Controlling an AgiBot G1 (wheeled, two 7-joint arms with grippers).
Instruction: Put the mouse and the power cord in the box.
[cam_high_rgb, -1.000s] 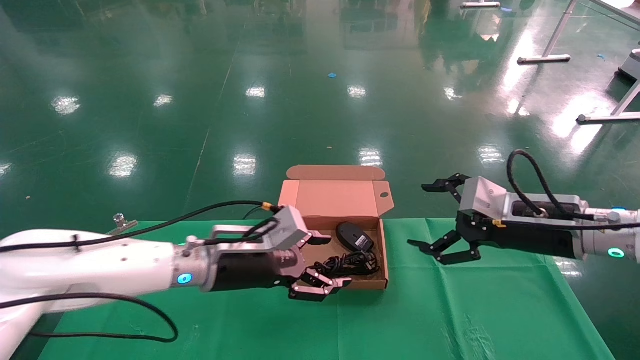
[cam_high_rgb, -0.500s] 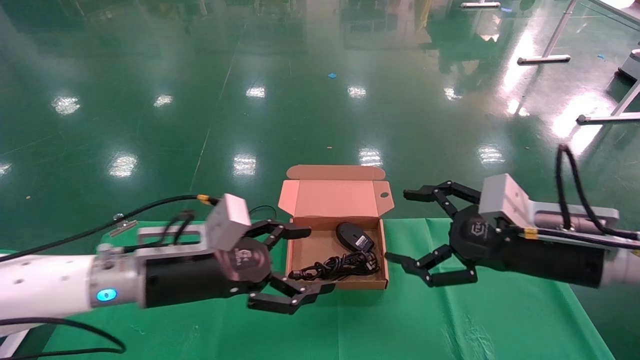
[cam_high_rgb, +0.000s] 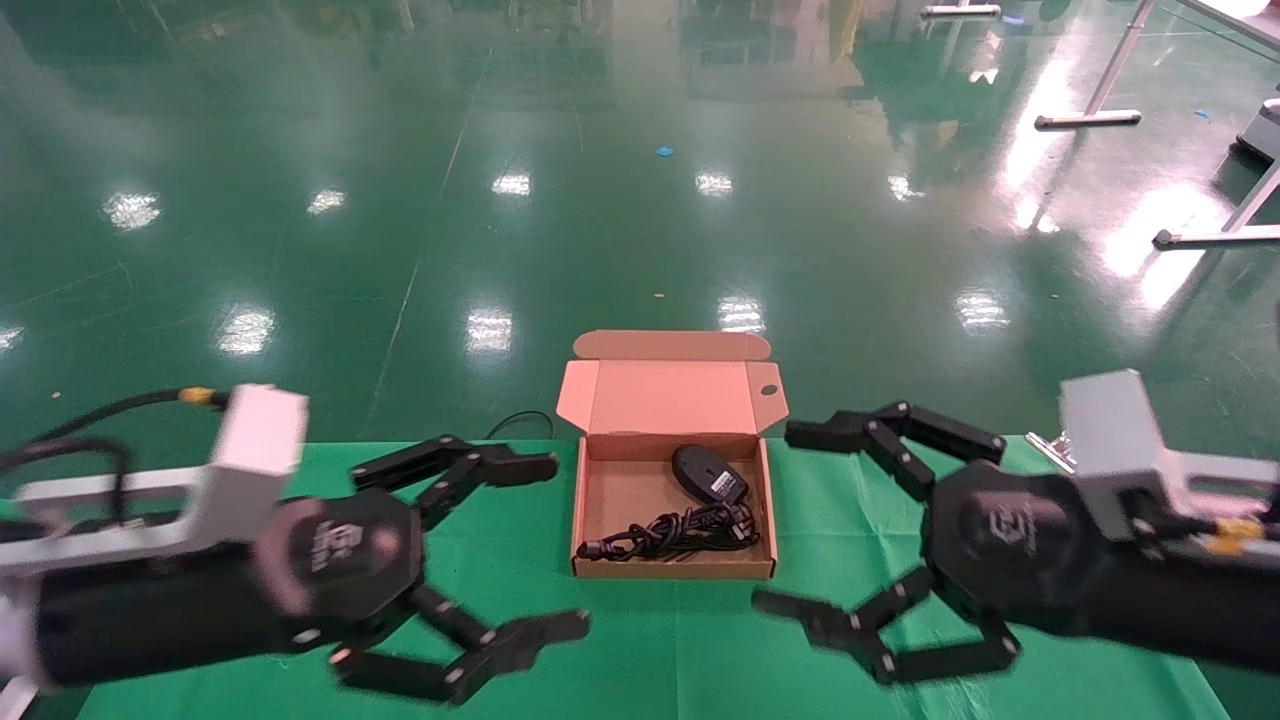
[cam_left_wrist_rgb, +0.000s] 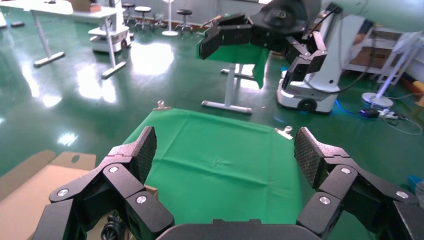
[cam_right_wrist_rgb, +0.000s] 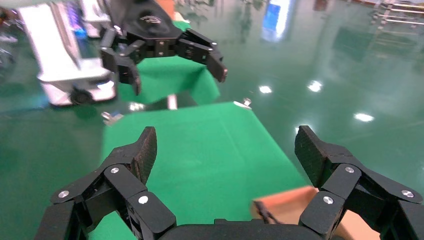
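Observation:
The pinkish-brown box (cam_high_rgb: 672, 568) sits on the green cloth with its lid standing open at the back. Inside it the black mouse (cam_high_rgb: 708, 472) lies at the back right and the coiled power cord (cam_high_rgb: 672, 533) along the front. My left gripper (cam_high_rgb: 555, 545) hovers open to the left of the box, holding nothing. On the other side my right gripper (cam_high_rgb: 785, 517) is open and empty too. The left wrist view shows its gripper (cam_left_wrist_rgb: 226, 150) over bare cloth, the box (cam_left_wrist_rgb: 30, 190) off to one side. A box corner (cam_right_wrist_rgb: 290, 205) shows beneath the right gripper (cam_right_wrist_rgb: 225, 150).
The green cloth table (cam_high_rgb: 700, 650) spreads around the box. A metal clip (cam_high_rgb: 1045, 447) holds its far right edge. A thin black cable (cam_high_rgb: 520, 418) loops behind the table left of the box. Glossy green floor and table legs (cam_high_rgb: 1090, 118) lie beyond.
Both arms have drawn back from the box toward the camera. The left gripper has come out of the box, open. Mouse and cord lie unmoved inside.

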